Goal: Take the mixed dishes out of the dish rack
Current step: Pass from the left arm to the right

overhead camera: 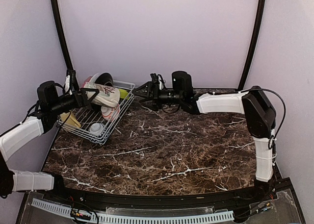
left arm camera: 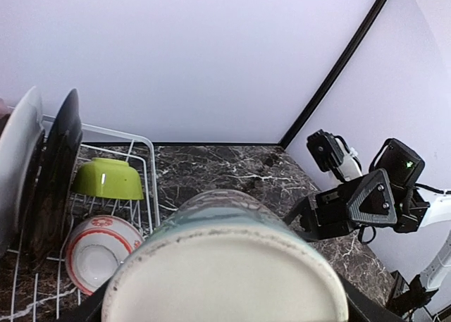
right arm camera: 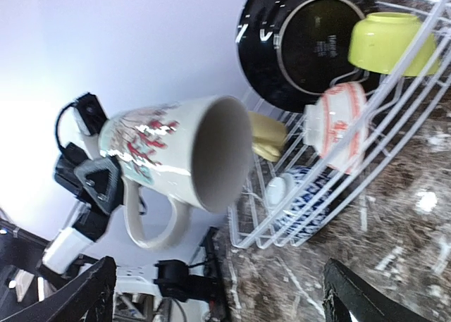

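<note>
The left arm (overhead camera: 20, 135) and right arm (overhead camera: 221, 102) look alike: white-wrapped links between boxy black joints, black wrists, thin black cables looping past the elbows.

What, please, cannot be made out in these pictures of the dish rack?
- Left wrist view: the cream patterned ceramic mug fills the foreground, hiding the left gripper's hold and the white wire dish rack's near end.
- Left wrist view: the pale upright plate is cut by the left edge.
- Top view: the yellow mug sits partly behind the left arm.
</note>
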`<state>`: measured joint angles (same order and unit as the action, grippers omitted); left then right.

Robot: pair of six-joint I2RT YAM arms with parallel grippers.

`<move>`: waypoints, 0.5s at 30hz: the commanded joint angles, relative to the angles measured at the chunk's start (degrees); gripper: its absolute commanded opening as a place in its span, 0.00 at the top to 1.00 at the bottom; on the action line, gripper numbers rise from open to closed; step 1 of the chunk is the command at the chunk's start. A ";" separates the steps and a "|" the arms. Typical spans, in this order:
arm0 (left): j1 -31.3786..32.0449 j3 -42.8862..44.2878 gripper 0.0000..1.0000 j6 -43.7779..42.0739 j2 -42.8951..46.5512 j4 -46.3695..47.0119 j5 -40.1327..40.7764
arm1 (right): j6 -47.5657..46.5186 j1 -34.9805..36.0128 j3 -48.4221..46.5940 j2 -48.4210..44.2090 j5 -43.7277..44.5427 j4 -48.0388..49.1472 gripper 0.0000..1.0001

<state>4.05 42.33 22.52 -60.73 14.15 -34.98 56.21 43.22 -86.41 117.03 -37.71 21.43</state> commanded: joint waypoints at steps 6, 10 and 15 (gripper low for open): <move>5.05 -4.62 0.99 2.43 1.26 24.66 -1.03 | 24.73 5.94 -11.38 11.24 -6.01 24.28 0.03; 5.50 -5.92 0.99 1.97 1.26 25.30 1.23 | 26.75 7.18 -8.65 11.07 -4.72 25.76 0.05; 5.53 -6.13 0.99 0.08 2.18 23.98 3.95 | 25.03 7.14 -3.53 8.76 -3.20 23.81 0.03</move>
<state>9.61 36.07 24.27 -61.52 30.04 -34.61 80.27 50.22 -93.73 127.81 -41.52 43.75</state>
